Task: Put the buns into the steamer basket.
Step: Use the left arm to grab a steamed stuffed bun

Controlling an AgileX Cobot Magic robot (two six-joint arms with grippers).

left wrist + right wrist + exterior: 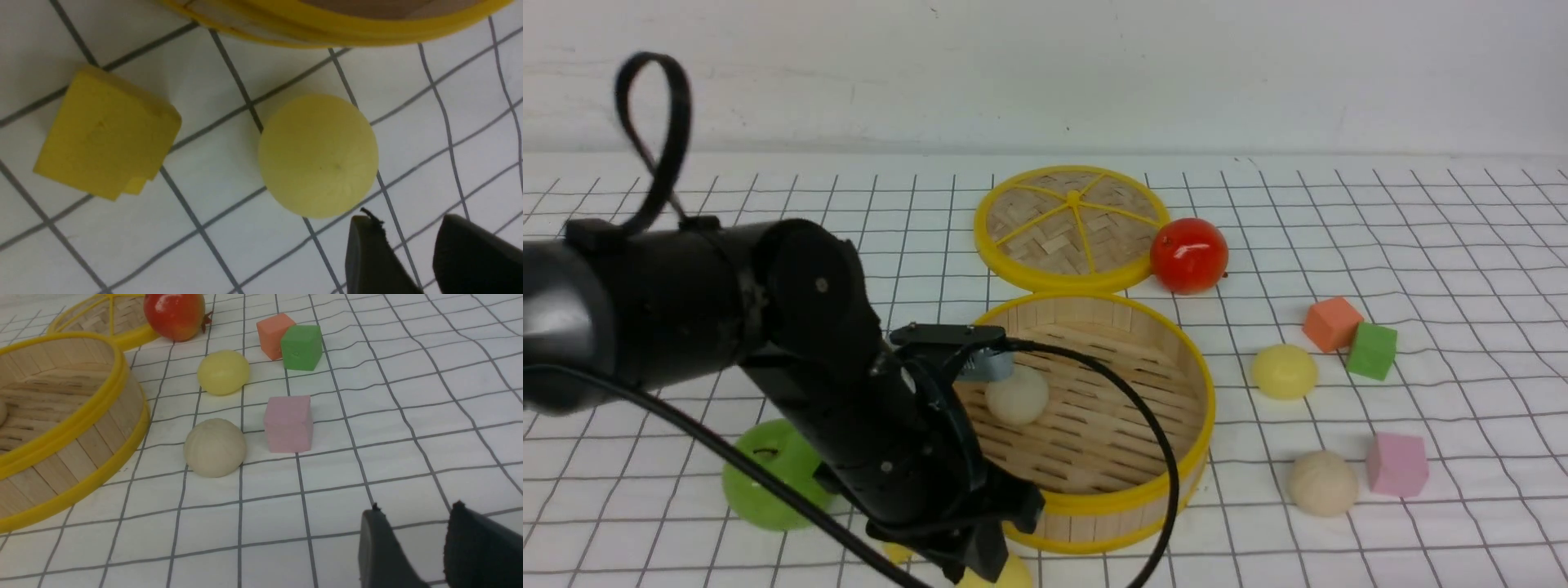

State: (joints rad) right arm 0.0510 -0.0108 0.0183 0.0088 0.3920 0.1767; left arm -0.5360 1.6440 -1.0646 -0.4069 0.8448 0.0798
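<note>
**Left tool (408, 229) beside a yellow bun, holding nothing**

Your left tool's jaws stand partly apart with nothing between them. The near yellow bun (318, 155), a smooth matte dome, lies on the worktop (253, 245) just beside one fingertip, outside the jaws. It is close to the basket (327, 28), with a yellow cube (102, 130) alongside. Your right tool (416, 514) is also part open and empty. Well ahead of it sit a faintly pleated beige bun (214, 447) and a pink cube (288, 424), with the far yellow bun (223, 371) beyond. A white bun (1017, 396) rests on the basket's slatted bamboo floor.
</note>
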